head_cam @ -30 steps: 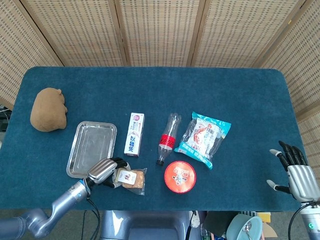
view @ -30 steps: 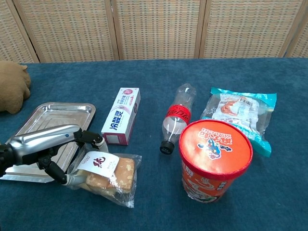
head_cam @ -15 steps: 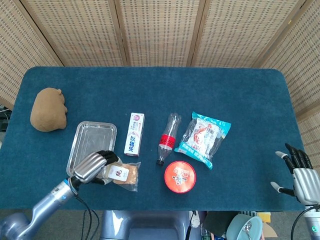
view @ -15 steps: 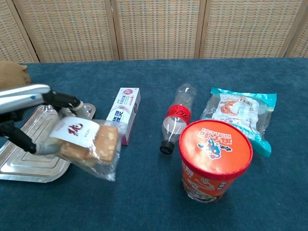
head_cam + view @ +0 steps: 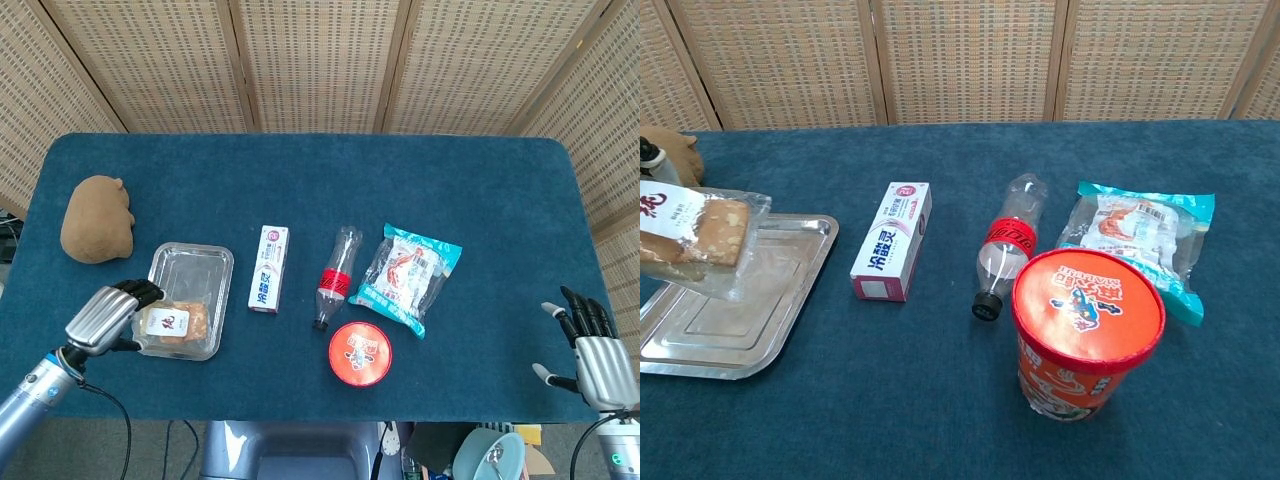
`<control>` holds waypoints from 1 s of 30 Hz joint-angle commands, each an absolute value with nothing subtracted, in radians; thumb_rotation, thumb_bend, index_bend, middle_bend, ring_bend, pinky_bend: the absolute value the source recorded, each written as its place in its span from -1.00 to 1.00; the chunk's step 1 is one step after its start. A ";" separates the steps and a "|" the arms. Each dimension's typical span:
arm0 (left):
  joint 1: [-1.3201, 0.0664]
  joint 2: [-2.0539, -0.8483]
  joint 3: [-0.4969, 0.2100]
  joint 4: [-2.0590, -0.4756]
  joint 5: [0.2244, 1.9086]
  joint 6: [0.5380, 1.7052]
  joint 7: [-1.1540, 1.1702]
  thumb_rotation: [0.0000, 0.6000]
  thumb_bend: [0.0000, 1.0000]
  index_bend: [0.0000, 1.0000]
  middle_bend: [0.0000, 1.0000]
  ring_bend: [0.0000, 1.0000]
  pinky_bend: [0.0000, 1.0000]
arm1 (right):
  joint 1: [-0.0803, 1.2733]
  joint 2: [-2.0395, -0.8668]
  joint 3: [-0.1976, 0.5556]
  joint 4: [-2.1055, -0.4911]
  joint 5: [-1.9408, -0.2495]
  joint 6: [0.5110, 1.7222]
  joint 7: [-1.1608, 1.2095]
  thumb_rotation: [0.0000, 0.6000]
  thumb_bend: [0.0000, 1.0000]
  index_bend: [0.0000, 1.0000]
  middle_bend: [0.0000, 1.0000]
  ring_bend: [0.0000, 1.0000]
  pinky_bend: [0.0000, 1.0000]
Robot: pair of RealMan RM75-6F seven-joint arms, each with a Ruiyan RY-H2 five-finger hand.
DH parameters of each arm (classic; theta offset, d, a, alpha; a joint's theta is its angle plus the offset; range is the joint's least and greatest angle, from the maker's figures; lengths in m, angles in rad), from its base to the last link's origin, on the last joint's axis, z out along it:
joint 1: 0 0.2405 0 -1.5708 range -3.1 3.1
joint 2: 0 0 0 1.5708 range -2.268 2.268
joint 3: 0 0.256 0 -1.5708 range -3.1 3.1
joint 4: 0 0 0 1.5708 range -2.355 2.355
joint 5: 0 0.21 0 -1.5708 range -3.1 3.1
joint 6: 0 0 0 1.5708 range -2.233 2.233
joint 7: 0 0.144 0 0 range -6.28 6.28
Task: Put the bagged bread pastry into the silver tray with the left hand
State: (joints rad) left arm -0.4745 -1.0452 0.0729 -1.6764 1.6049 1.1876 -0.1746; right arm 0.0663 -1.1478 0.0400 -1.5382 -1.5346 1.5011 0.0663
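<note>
The left hand grips the bagged bread pastry by its left end, fingers curled around the clear wrapper, and holds it raised over the silver tray; in the chest view the pastry hangs tilted above the tray's left part, clear of the metal floor, with its loose plastic edge drooping toward the tray. From the head view the pastry covers the tray's near half, and the hand itself sits just off the tray's left rim. The tray serves as the marker for everything else on the blue table. Just beside the tray's right rim lies a white and pink toothpaste box, lengthwise and apart from the metal. Farther right of the tray lies a clear plastic bottle with a red label, on its side with its dark cap pointing toward the table's near edge. Right of the bottle, and well apart from the tray, lies a teal-edged snack bag. A red-lidded instant noodle cup stands upright to the right of the tray, nearer the front edge than the bottle. Beyond the tray's far left corner sits a brown plush toy. Well apart from the tray, past the table's right front corner, the right hand holds nothing, its fingers spread and pointing forward.
</note>
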 commanded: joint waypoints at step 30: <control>-0.460 -1.006 0.028 -1.557 1.510 1.124 -0.204 1.00 -0.59 -1.00 -1.00 -1.00 -1.00 | 0.091 -1.159 0.069 -1.587 -1.488 1.455 -0.004 1.00 -0.81 -0.67 -1.00 -1.00 -1.00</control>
State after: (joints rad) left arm -0.4684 -1.0124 0.0334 -1.5465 1.5132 1.1102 -0.2142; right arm 0.0909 -1.1595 0.0686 -1.5871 -1.4873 1.4559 -0.0039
